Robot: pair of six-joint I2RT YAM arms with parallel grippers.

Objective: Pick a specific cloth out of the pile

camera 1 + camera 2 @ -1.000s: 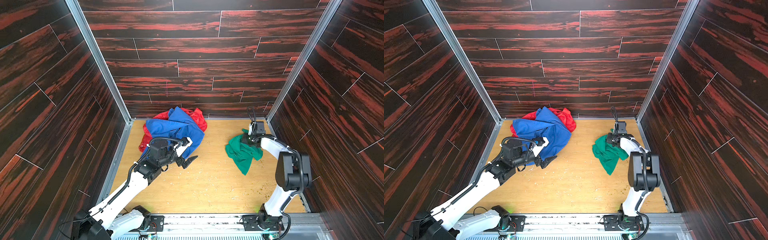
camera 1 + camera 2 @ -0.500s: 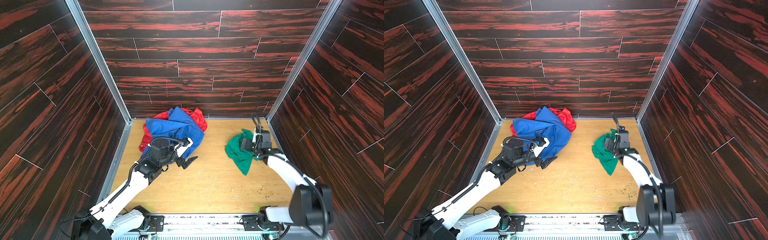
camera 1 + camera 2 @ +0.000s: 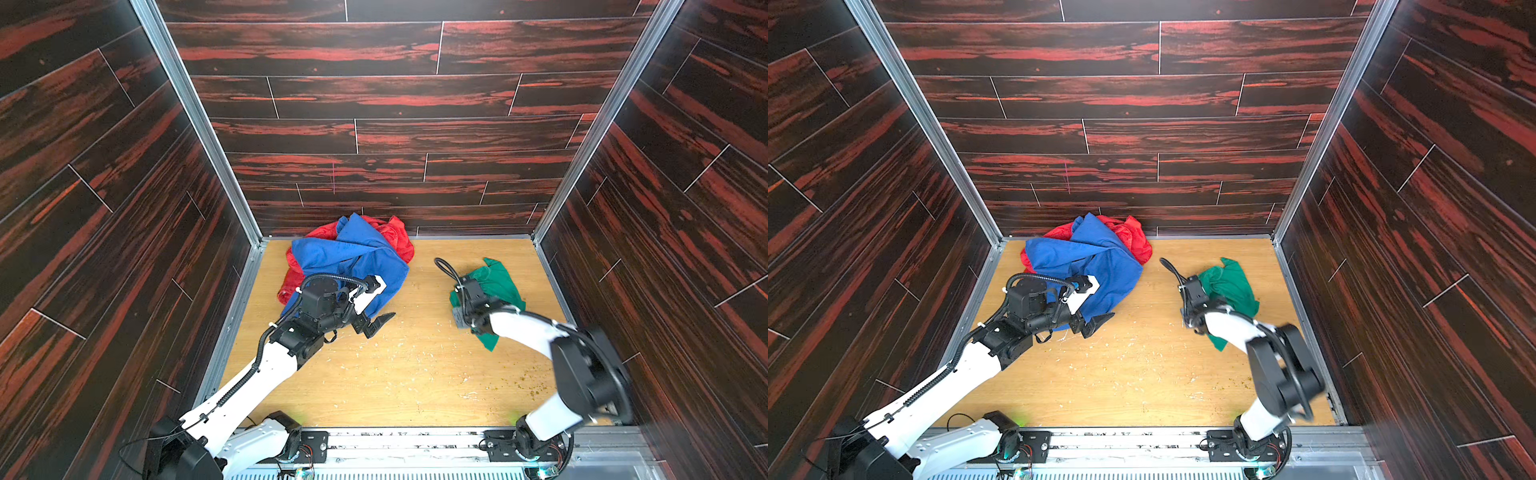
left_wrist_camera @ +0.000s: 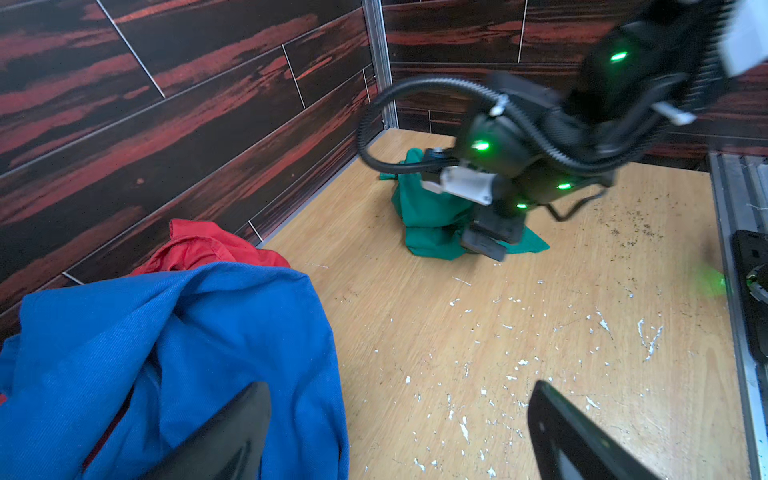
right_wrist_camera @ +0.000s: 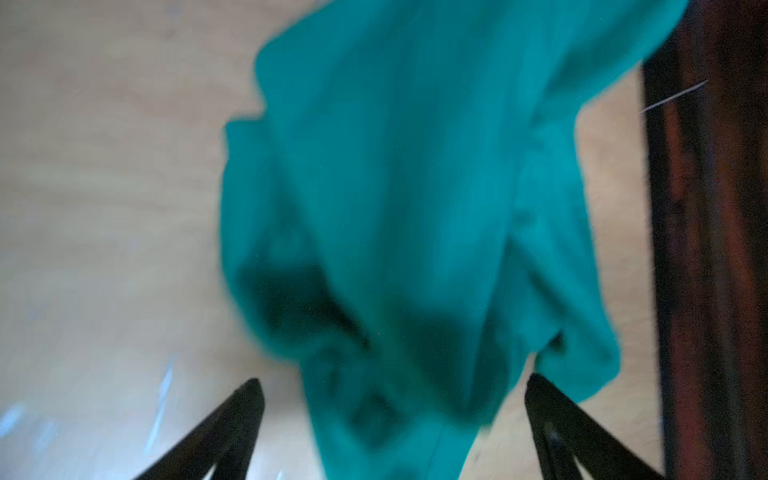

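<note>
The green cloth (image 3: 498, 280) lies crumpled on the wooden table (image 3: 415, 374), on the right side toward the far wall, well apart from the pile (image 3: 1084, 257). The pile sits at the far left, the blue cloth (image 3: 332, 253) draped over the red cloth (image 3: 401, 237).

The right gripper (image 5: 390, 382) hangs over the near part of the green cloth. Its jaws are spread wide and pinch nothing, though the right wrist view is blurred.

The left gripper (image 4: 399, 390) is also open and empty, just beside the near right edge of the blue cloth. One finger (image 4: 232, 432) is over the fabric, the other over bare table.
</note>
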